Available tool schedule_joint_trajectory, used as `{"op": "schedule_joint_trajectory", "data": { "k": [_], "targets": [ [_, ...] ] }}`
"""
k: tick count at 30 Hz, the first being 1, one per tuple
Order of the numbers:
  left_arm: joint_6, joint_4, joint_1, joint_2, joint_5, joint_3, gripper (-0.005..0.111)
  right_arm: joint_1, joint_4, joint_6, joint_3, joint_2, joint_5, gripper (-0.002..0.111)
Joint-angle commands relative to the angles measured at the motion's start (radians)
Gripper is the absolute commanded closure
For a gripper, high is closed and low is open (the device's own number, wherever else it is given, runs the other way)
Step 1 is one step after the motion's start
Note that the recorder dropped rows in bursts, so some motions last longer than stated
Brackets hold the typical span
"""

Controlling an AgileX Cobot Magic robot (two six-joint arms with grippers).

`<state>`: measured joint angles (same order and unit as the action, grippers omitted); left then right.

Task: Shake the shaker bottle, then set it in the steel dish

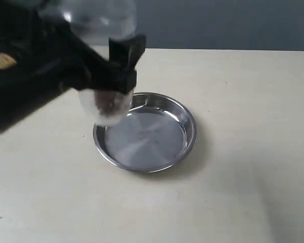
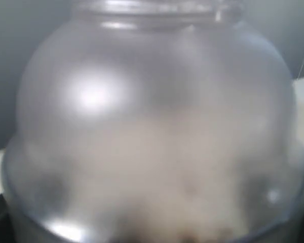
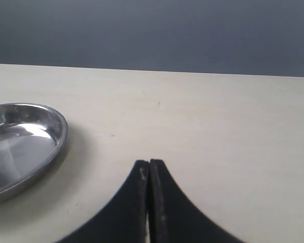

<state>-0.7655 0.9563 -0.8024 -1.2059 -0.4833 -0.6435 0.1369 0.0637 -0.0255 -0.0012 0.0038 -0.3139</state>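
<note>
The shaker bottle (image 1: 105,98) hangs in the air, motion-blurred, with my left gripper (image 1: 114,71) shut on its middle. Its lower end, with brownish granules, hovers over the left rim of the steel dish (image 1: 188,120). That dish lies flat and holds nothing. In the left wrist view the frosted dome of the shaker bottle (image 2: 152,126) fills the picture and hides all but a little of the fingers. My right gripper (image 3: 149,164) is shut on nothing, low over the table, to one side of the steel dish (image 3: 55,126). The right gripper does not show in the exterior view.
The cream table top (image 1: 243,167) stretches round the dish on all sides. A grey wall (image 1: 218,23) rises behind the table's far edge. My black left arm (image 1: 25,81) crosses the upper left of the exterior view.
</note>
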Motion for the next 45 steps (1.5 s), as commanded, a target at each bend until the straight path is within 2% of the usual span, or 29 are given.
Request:
{"op": "schedule_joint_trajectory", "data": {
  "k": [1, 4, 6, 9, 11, 13, 15, 18, 20, 22, 23, 26, 27, 29, 31, 33, 34, 37, 39, 43, 45],
  "targets": [
    [0.27, -0.219, -0.009, -0.037, 0.036, 0.055, 0.106, 0.004, -0.001, -0.001, 0.001, -0.004, 0.009, 0.109],
    [0.42, -0.493, -0.028, 0.047, -0.043, 0.032, 0.106, 0.004, -0.001, -0.001, 0.001, -0.004, 0.009, 0.109],
    [0.42, -0.433, -0.024, 0.04, -0.055, 0.064, 0.106, 0.004, -0.001, -0.001, 0.001, -0.004, 0.009, 0.109],
    [0.433, -0.329, 0.0, -0.071, -0.087, 0.151, 0.106, 0.004, -0.001, -0.001, 0.001, -0.004, 0.009, 0.109],
    [0.449, -0.354, 0.002, -0.092, -0.124, 0.16, 0.106, 0.004, -0.001, -0.001, 0.001, -0.004, 0.009, 0.109],
    [0.485, -0.496, 0.002, -0.033, -0.147, 0.128, 0.106, 0.004, -0.001, -0.001, 0.001, -0.004, 0.009, 0.109],
    [0.521, -0.563, 0.002, 0.024, -0.161, 0.086, 0.106, 0.004, -0.001, -0.001, 0.001, -0.004, 0.009, 0.109],
    [0.519, -0.493, 0.022, 0.022, -0.105, 0.099, 0.106, 0.004, -0.001, -0.001, 0.001, -0.004, 0.009, 0.109],
    [0.536, -0.438, 0.041, -0.077, -0.072, 0.152, 0.106, 0.004, -0.001, -0.001, 0.001, -0.004, 0.009, 0.109],
    [0.63, -0.431, 0.047, -0.158, -0.104, 0.187, 0.106, 0.004, -0.001, -0.001, 0.001, -0.004, 0.009, 0.109],
    [0.67, -0.468, 0.047, -0.158, -0.114, 0.187, 0.106, 0.004, -0.001, -0.001, 0.001, -0.004, 0.009, 0.109],
    [0.802, -0.751, 0.043, -0.08, -0.204, 0.146, 0.106, 0.004, -0.001, -0.001, 0.001, -0.004, 0.009, 0.109],
    [0.802, -0.773, 0.043, -0.06, -0.212, 0.124, 0.106, 0.004, -0.001, -0.001, 0.001, -0.004, 0.009, 0.109],
    [0.711, -0.709, 0.043, -0.037, -0.17, 0.101, 0.106, 0.004, -0.001, -0.001, 0.001, -0.004, 0.009, 0.109],
    [0.602, -0.555, 0.043, -0.087, -0.076, 0.112, 0.106, 0.004, -0.001, -0.001, 0.001, -0.004, 0.009, 0.109],
    [0.534, -0.422, 0.043, -0.163, -0.06, 0.127, 0.106, 0.004, -0.001, -0.001, 0.001, -0.004, 0.009, 0.109],
    [0.535, -0.416, 0.043, -0.17, -0.053, 0.121, 0.106, 0.004, -0.001, -0.001, 0.001, -0.004, 0.009, 0.109],
    [0.613, -0.585, 0.02, -0.081, -0.021, 0.05, 0.106, 0.004, -0.001, -0.001, 0.001, -0.004, 0.009, 0.109],
    [0.593, -0.589, 0.014, -0.041, -0.023, 0.007, 0.106, 0.004, -0.001, -0.001, 0.001, -0.004, 0.009, 0.109],
    [0.401, -0.33, 0.047, -0.038, 0.027, -0.038, 0.106, 0.004, -0.001, -0.001, 0.001, -0.004, 0.009, 0.109],
    [0.346, -0.268, 0.047, -0.038, 0.045, -0.038, 0.106, 0.004, -0.001, -0.001, 0.001, -0.004, 0.009, 0.109]
  ]
}}
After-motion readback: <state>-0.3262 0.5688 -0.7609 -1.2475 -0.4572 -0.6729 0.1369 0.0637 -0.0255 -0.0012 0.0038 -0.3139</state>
